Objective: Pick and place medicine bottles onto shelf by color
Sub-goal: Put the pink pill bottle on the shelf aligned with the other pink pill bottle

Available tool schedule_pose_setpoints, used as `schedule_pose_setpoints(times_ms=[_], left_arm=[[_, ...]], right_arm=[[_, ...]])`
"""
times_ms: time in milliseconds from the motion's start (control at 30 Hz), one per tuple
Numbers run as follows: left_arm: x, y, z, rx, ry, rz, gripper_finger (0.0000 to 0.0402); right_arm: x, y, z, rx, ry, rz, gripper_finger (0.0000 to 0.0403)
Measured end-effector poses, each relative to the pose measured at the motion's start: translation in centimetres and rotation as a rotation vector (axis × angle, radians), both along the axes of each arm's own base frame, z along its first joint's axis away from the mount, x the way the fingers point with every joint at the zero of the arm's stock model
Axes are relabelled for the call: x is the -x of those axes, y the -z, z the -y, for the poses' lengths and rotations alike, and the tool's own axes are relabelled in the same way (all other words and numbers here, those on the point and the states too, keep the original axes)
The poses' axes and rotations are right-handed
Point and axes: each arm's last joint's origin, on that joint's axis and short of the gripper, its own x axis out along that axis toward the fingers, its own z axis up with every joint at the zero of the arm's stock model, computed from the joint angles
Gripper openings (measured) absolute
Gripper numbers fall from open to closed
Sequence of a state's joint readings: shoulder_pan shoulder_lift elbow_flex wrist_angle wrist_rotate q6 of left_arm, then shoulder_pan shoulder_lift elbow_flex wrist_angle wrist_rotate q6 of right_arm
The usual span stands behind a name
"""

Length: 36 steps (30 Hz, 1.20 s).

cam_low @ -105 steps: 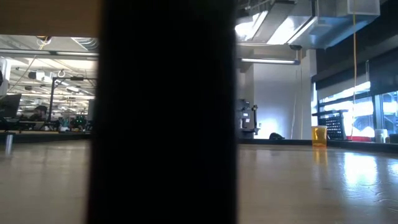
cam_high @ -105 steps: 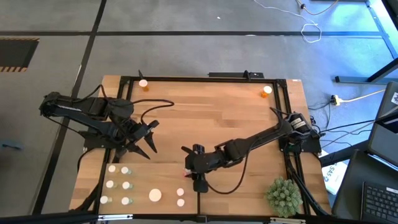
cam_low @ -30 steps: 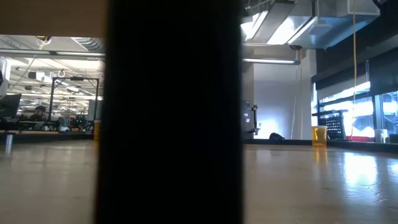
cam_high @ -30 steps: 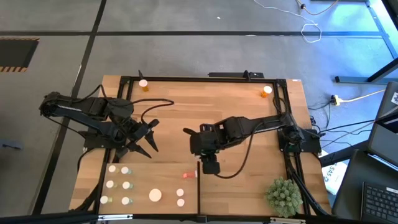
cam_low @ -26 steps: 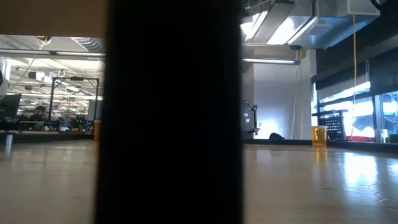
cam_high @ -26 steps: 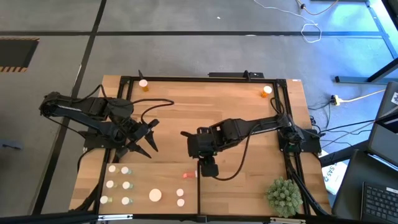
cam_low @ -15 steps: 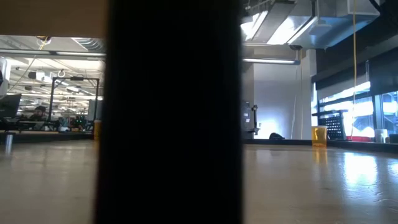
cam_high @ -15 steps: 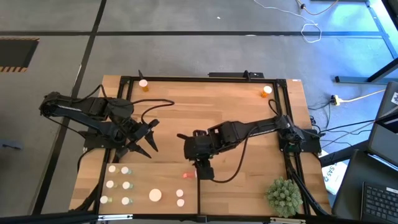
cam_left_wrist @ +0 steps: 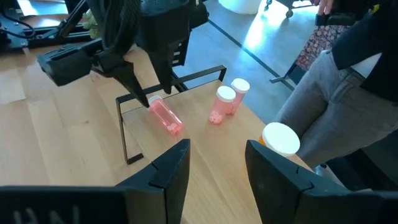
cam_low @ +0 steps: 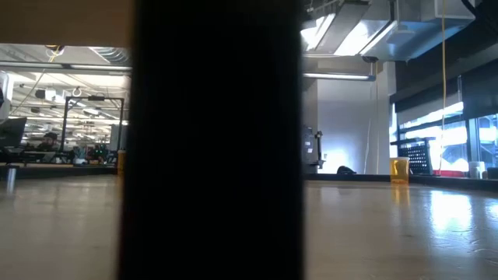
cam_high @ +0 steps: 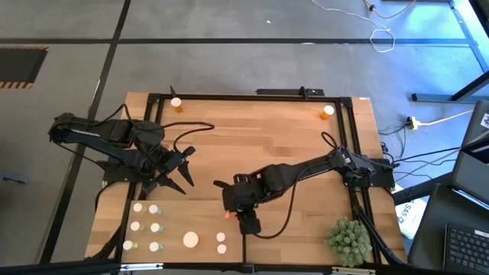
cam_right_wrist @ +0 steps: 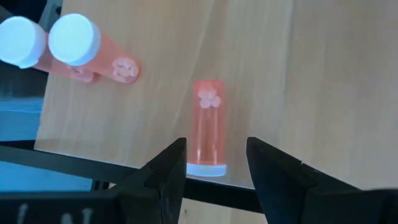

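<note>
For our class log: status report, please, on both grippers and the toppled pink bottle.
Right gripper jaws open, poised over toppled pink bottle on shelf. Left gripper open, waiting left. Nothing blocking.

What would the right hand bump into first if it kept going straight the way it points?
Most likely the pink bottle lying on its side on the shelf. The right hand points down at it, open fingers either side of its white cap. How far above it hangs is hard to judge.

Right tool (cam_high: 243, 219) reaches low over mid-table, fingers parted; left tool (cam_high: 183, 169) waits apart, fingers parted.
</note>
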State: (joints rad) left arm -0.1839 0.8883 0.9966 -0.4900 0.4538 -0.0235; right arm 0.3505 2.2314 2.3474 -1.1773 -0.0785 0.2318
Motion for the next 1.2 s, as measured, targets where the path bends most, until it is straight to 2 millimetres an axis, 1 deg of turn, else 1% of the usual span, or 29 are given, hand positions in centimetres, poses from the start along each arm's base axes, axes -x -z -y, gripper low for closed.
schedule_pose_setpoints(times_ms=[167, 333, 633, 1200], left_arm=[[0.0, 0.1, 0.0, -0.001, 0.000, -0.007, 0.0149], [0.0, 0.1, 0.0, -0.002, 0.000, -0.011, 0.0149], [0.1, 0.1, 0.0, -0.007, 0.003, -0.012, 0.0149], [0.1, 0.1, 0.0, -0.007, 0.006, -0.013, 0.0149]], right_arm=[[0.1, 0.0, -0.4, -0.002, -0.010, 0.000, 0.0169], [0.0, 0.8, -0.7, 0.014, -0.017, -0.020, 0.0169], [-0.3, 1.7, -0.7, 0.049, -0.026, -0.033, 0.0169], [-0.9, 2.8, -0.9, 0.038, -0.037, -0.049, 0.0169]])
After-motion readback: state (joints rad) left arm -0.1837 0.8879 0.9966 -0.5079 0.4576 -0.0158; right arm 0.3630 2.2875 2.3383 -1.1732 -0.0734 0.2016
